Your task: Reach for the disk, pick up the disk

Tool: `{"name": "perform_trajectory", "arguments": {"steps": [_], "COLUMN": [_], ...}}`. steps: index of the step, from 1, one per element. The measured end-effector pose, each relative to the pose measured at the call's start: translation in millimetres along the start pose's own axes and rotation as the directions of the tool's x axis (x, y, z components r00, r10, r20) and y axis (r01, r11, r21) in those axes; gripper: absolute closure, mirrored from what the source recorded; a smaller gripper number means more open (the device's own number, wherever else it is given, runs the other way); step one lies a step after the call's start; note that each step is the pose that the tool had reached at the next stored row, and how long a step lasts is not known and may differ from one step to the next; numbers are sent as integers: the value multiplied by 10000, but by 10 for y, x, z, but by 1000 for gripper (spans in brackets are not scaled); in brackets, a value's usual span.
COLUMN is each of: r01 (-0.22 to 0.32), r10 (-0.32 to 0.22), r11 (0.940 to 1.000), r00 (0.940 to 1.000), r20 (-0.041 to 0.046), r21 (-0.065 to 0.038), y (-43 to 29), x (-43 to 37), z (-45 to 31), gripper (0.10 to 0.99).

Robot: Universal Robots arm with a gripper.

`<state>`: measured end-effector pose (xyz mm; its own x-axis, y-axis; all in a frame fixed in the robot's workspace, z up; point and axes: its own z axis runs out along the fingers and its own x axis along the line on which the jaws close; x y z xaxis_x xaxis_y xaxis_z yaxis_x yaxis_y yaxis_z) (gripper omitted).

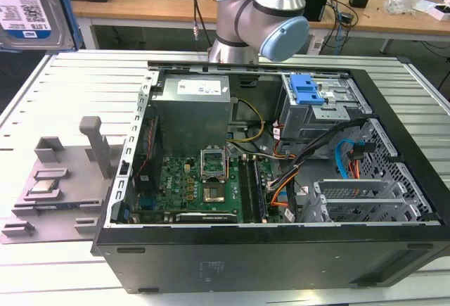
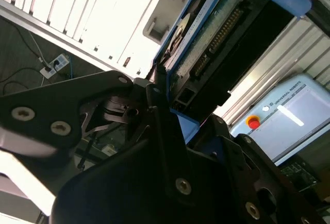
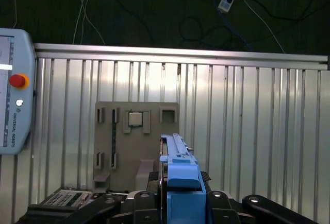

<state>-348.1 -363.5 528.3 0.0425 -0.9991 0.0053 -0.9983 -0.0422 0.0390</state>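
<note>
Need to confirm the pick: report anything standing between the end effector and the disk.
Nothing visible stands between them. In the second wrist view the end effector is closed on the disk, gripping it at its blue-railed edge.

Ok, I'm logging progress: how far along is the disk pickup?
Reaching and grasping look done: the gripper is shut on the disk. In hand: the disk hangs well above the ribbed table, clear of it. Nothing of the pickup looks left.
</note>
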Motion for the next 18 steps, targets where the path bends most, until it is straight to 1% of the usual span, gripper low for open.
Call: {"name": "perform_trajectory", "arguments": {"steps": [1,3,4,6,7,8,9,10,11,12,13,14,15,16,18], "r01": [1,0,0,0,1,0,-1,0,2,1,-1,0,1,1,-1], "r10": [-1,0,0,0,-1,0,1,0,-2,-1,1,0,-1,-1,1], "r11": [10000,10000,10000,10000,10000,10000,10000,10000,10000,10000,10000,10000,10000,10000,10000], "r00": [10000,10000,10000,10000,10000,10000,10000,10000,10000,10000,10000,10000,10000,10000,10000], "r20": [0,0,0,0,0,0,1,0,1,1,0,0,0,1,1], "r21": [0,0,0,0,0,1,1,-1,1,0,1,-1,0,1,1], "y": [-79,-148,-214,-290,-375,-415,-473,-561,-628,-663,-718,-798,-847,-874,-958], "x": [4,6,9,12,16,18,20,24,27,29,30,34,36,38,41], "z": [-3,-6,-8,-11,-15,-16,-18,-22,-24,-25,-28,-32,-33,-33,-36], "gripper": [718,718,718,718,718,718,718,718,718,718,718,718,718,718,718]}}
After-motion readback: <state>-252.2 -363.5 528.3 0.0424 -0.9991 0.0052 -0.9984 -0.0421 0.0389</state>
